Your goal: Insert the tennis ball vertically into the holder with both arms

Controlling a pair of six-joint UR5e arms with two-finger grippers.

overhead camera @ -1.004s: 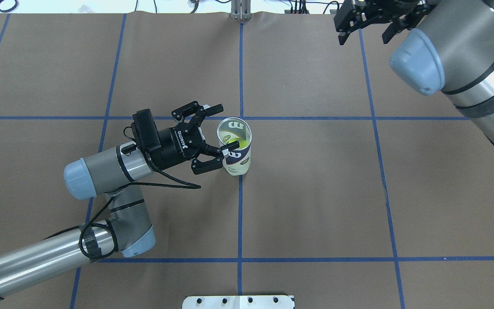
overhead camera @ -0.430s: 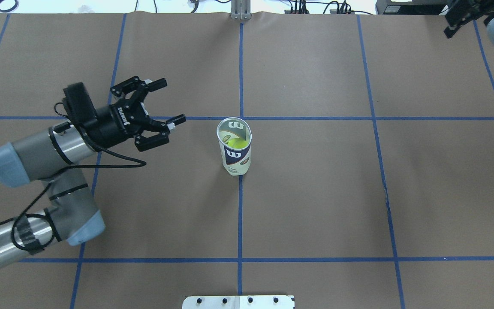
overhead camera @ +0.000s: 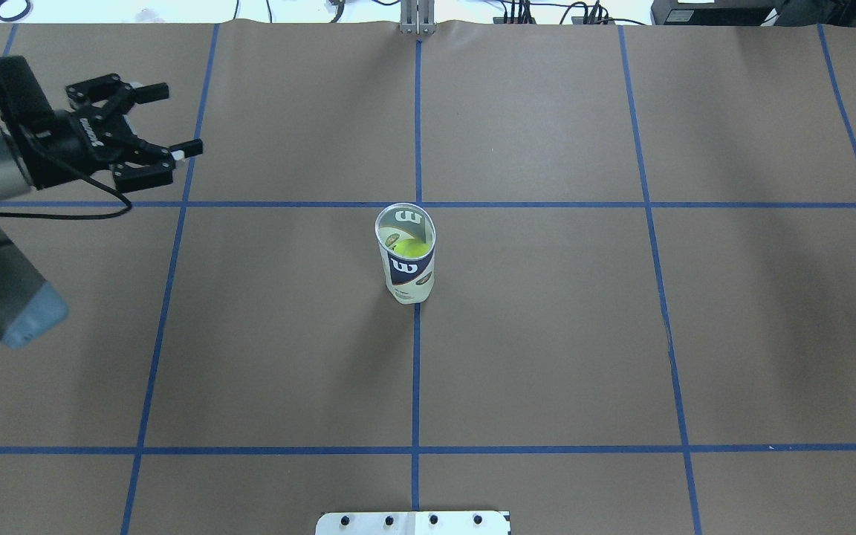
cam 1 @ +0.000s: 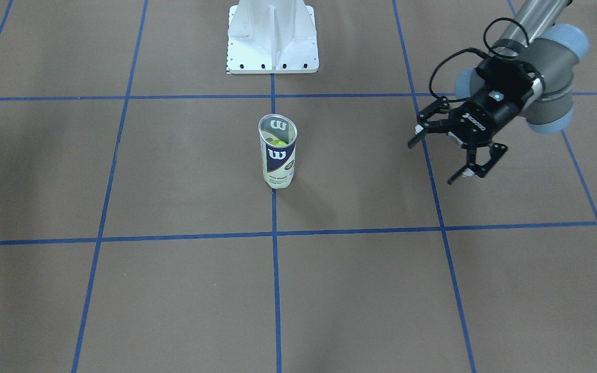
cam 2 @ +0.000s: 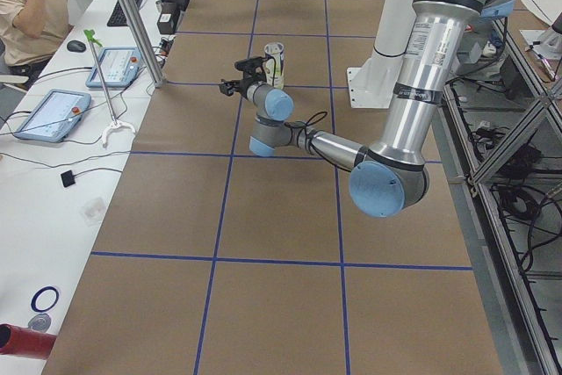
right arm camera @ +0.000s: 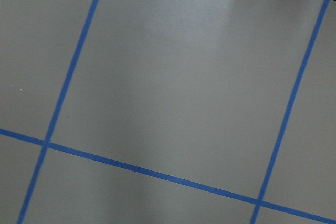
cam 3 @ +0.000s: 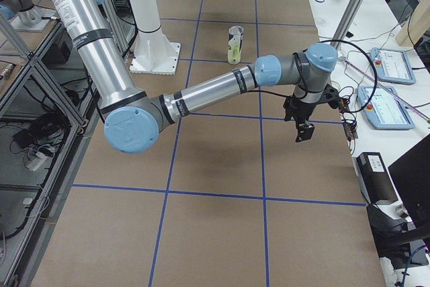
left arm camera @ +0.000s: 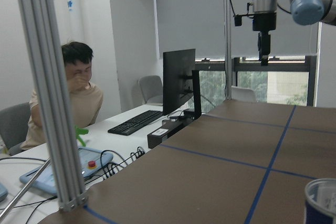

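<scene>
Item: the holder [overhead camera: 407,261], a clear Wilson tennis-ball can with a white and navy label.
Position: upright, open mouth up, near the middle of the counter [overhead camera: 547,334], its base on the centre blue tape line.
Contents: one yellow-green tennis ball [overhead camera: 412,247], seen through the mouth; how deep it sat was unclear.
Task status (judged): the ball was in and the insertion looked done.
Left fingers [overhead camera: 149,93]: spread wide, holding nothing, well apart from the holder toward the counter's far left.
Right fingers [cam 3: 304,129]: pointed down over the counter's far right end; fully open.
Handling, holder (judged): light; thin wall, fairly stiff at the body but likely to flex near the open rim; the glossy label looked slippery; tall and narrow, so easy to tip.
Handling, ball (judged): light, springy, with grippy felt.
Hold point (judged): mid-body on the label, fingers square across the width, with a gentle squeeze.
</scene>
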